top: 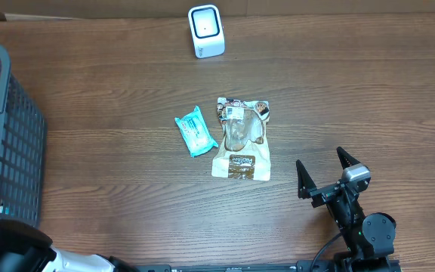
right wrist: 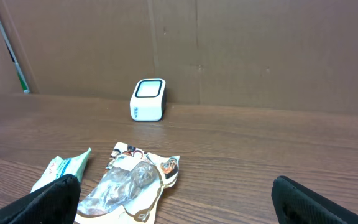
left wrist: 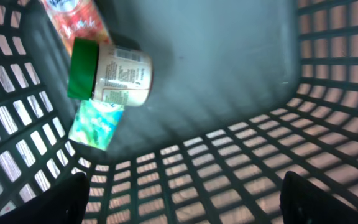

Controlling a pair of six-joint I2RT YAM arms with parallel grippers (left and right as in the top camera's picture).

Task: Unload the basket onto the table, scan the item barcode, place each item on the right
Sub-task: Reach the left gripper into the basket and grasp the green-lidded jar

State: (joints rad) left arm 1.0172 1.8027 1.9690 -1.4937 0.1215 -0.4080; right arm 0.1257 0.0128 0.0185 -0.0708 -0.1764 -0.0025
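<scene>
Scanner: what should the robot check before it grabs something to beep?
1. Scanner upright, nothing in front: ok.
2. Right gripper open, empty: ok.
3. Left gripper open, empty, over basket: ok.
4. Snack bag lying flat, uncovered: ok.
5. Teal pack lying flat, uncovered: ok.
6. Barcodes facing up: cannot tell.

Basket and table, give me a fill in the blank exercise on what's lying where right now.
The jar lying in the basket has a ____ lid. On the table lie ____ packets, a teal one and a clear snack pouch. The right gripper is ____ and holds nothing.
Missing words: green; two; open.
</scene>
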